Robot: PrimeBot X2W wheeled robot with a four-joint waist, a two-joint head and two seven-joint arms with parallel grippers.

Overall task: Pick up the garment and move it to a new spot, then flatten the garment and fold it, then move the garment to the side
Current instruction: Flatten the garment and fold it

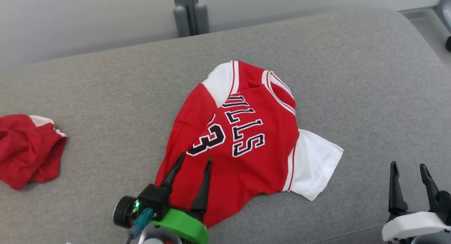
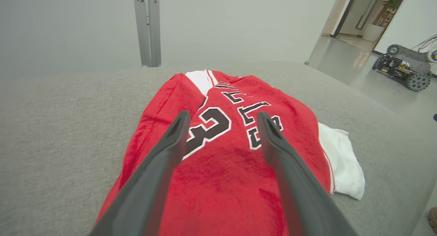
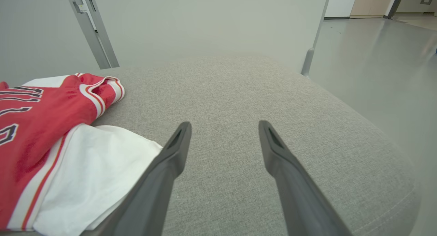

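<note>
Garment (image 1: 243,138) lies unheld beneath the wide-open left jaws.

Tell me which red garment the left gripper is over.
The numbered jersey with white sleeves, spread out; the open left gripper is over its lower hem. The other red garment lies bunched up far to the left.

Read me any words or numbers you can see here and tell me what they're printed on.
"ULLS": on the red jersey, black letters edged in white; whatever comes before is tucked into a fold.
"3": on the same jersey, beside the word; a second digit is mostly hidden under the fold.
Sticker on the grey post: too small to read.
</note>
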